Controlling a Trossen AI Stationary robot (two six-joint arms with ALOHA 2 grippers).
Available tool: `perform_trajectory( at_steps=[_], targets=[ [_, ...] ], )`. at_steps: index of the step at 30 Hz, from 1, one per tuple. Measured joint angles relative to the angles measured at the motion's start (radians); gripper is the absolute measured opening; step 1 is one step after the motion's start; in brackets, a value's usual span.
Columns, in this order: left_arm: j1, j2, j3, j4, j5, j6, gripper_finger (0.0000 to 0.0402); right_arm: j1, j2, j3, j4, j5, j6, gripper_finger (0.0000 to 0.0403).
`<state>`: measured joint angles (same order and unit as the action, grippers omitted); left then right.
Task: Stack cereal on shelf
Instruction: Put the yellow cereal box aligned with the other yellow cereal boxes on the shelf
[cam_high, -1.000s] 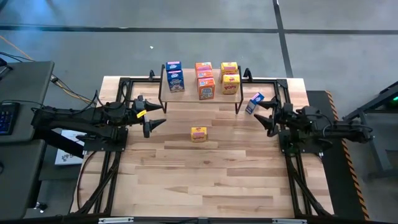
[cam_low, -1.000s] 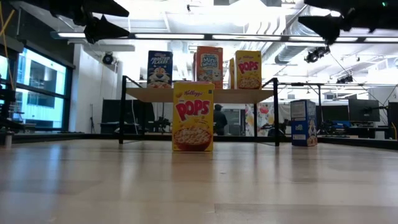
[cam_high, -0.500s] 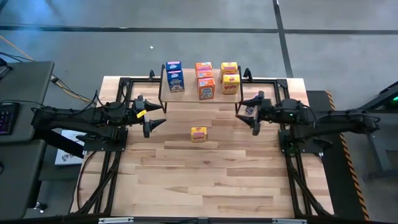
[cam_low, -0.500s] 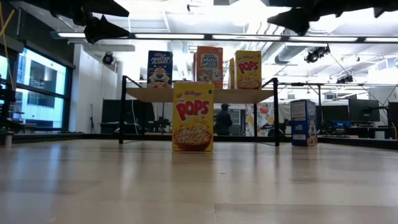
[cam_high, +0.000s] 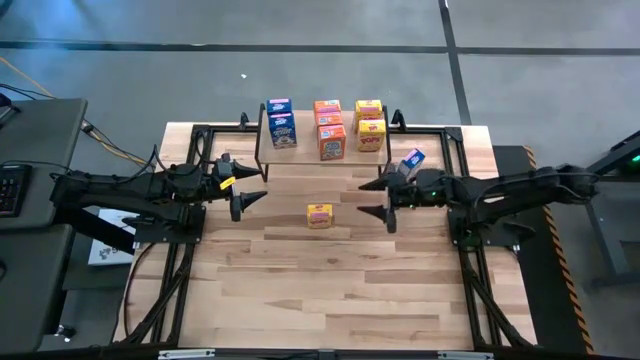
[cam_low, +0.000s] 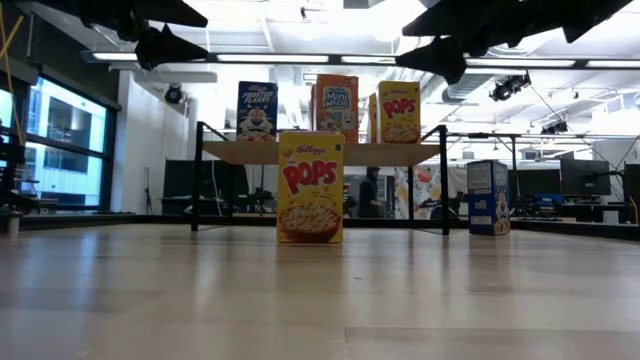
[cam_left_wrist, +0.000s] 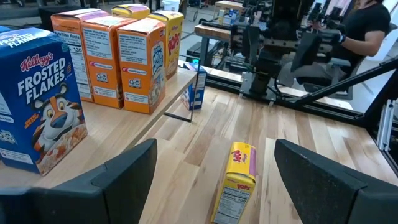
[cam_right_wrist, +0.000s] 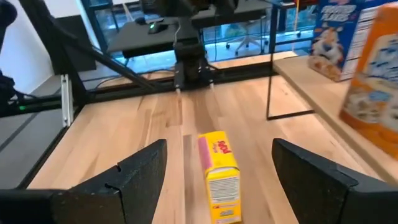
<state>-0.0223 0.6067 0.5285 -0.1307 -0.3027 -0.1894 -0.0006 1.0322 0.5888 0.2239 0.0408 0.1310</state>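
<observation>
The shelf (cam_high: 322, 150) stands at the table's far middle and carries several cereal boxes: blue (cam_high: 282, 130), orange (cam_high: 332, 141) and yellow (cam_high: 372, 134). A yellow box (cam_high: 319, 215) stands upright on its bottom on the table in front of the shelf; it also shows in the low view (cam_low: 310, 187). A blue box (cam_high: 410, 161) stands on the table by the shelf's right legs. My right gripper (cam_high: 366, 198) is open and empty, raised just right of the yellow box (cam_right_wrist: 219, 174). My left gripper (cam_high: 258, 187) is open and empty, raised left of the yellow box (cam_left_wrist: 239, 183).
Dark metal arm frames (cam_high: 200, 140) run along the table's left and right sides. Bare wood (cam_high: 330, 290) lies between the yellow box and the near edge. In the low view a person (cam_low: 371, 190) stands in the room behind the shelf.
My right gripper has gone toward the table's left edge, away from the blue box by the shelf's right legs and toward the yellow box on the table. It has stayed open. No box has moved.
</observation>
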Motion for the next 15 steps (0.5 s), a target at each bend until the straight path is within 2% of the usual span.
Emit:
perform_trajectory(
  at_steps=[8,15],
  targets=[
    [0.0,0.0,0.0,-0.001,0.001,0.008,0.0317,0.04,0.138,0.0,0.125,0.06,-0.077,0.0283],
    [0.0,0.0,0.0,-0.001,0.001,0.009,0.0317,0.041,0.248,0.0,0.229,0.063,-0.113,0.0283]
  ],
)
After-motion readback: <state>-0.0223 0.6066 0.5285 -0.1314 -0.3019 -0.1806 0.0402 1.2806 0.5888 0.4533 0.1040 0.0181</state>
